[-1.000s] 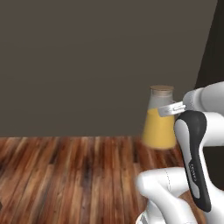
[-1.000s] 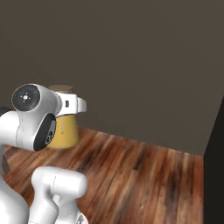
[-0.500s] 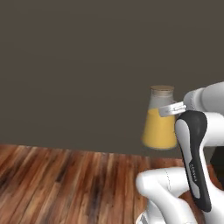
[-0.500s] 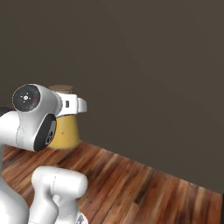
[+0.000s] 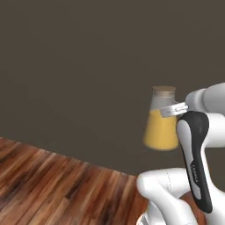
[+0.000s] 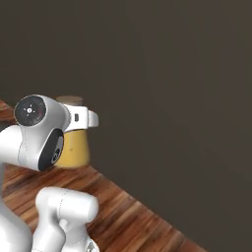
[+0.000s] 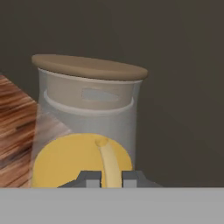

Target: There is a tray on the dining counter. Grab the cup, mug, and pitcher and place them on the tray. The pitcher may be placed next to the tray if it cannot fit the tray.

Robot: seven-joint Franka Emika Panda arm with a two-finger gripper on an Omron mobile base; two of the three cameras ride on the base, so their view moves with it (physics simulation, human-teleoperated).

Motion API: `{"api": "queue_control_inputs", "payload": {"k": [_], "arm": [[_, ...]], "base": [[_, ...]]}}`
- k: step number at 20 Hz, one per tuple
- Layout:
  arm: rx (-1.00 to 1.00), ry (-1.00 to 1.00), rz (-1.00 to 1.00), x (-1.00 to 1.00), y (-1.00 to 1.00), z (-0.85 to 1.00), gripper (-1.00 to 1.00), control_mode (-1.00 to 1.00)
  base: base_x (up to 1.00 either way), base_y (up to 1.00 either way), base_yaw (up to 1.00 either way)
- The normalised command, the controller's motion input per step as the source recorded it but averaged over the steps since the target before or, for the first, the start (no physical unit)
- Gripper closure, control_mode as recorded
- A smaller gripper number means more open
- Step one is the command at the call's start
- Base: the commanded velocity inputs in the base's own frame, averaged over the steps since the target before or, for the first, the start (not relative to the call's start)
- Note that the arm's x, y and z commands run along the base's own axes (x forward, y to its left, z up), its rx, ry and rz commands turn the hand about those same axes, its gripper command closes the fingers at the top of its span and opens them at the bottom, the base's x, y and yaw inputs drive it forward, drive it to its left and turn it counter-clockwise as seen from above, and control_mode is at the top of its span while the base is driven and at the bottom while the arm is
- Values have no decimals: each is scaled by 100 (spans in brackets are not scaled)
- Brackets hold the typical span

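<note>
The robot's two-finger gripper [image 7: 111,178] is closed narrowly on the thin handle of a clear glass pitcher [image 7: 87,127] filled with yellow liquid and topped by a tan round lid. In the hand view the two dark fingertips [image 7: 89,179] sit just either side of that pale handle strip, pressed against it, with the pitcher's body directly ahead.

The pitcher [image 5: 161,119] hangs in the air beside the white arm, upright and resting on nothing. Its place against the arm matches the pictures from a second ago, so the grip has held steady.

What has changed is the background. In both base views the brown wooden plank floor [image 5: 57,189] has slid across and downward in the picture, and a plain dark wall [image 5: 79,66] now takes up more of the view. The whole scene moved together, so this looks like the base driving or turning, not the pitcher moving.

For the task, this suggests the pitcher is being carried toward the counter.

The pitcher widens toward its base, is roughly two-thirds full, and has a narrower clear neck under the lid. In the right base view the pitcher [image 6: 74,147] is partly hidden behind the arm's round joint.
</note>
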Motion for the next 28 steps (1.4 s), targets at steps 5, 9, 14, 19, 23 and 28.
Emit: {"api": "queue_control_inputs", "payload": {"k": [5, 9, 14, 19, 23, 28], "arm": [[0, 0, 0, 0, 0, 0, 100, 100], [0, 0, 0, 0, 0, 0, 100, 100], [0, 0, 0, 0, 0, 0, 100, 100], [0, 0, 0, 0, 0, 0, 100, 100], [0, 0, 0, 0, 0, 0, 100, 100], [0, 0, 0, 0, 0, 0, 100, 100]], "base": [[100, -54, 57], [100, -52, 60], [100, -44, 62], [100, -26, 73], [89, 0, 80], [97, -20, 66]]}}
